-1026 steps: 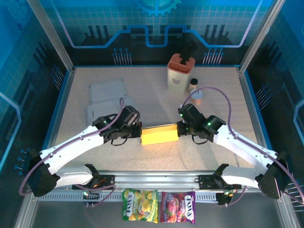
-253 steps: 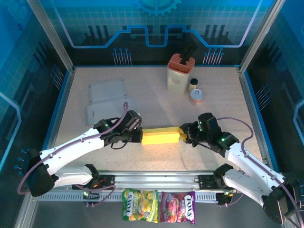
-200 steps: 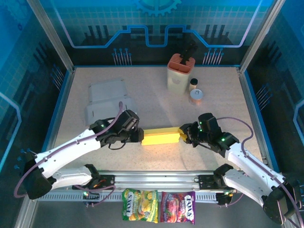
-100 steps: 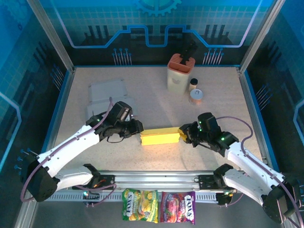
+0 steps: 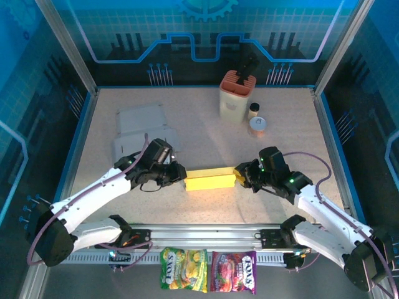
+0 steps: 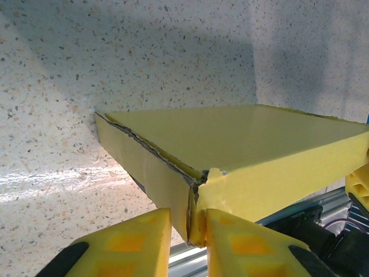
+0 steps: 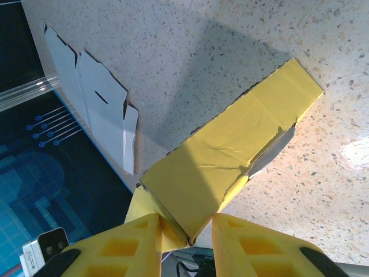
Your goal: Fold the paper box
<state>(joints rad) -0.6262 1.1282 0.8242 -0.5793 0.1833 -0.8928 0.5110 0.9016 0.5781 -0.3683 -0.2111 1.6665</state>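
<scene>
The yellow paper box stands on its edge, long across the near middle of the table. At its left end is my left gripper. In the left wrist view that gripper has its jaws close together around the box at its near corner, where two torn-edged walls meet. My right gripper is at the box's right end. In the right wrist view it is shut on the end corner of the box, with a loose yellow flap against one finger.
Flat white cardboard lies at the back left, and its edge shows in the right wrist view. A peach holder, a small bottle and a can stand at the back right. Two candy bags lie beyond the front rail.
The left gripper has stayed at the box's left end, its jaws now wider than before and closing. The right gripper and the box have barely moved.
</scene>
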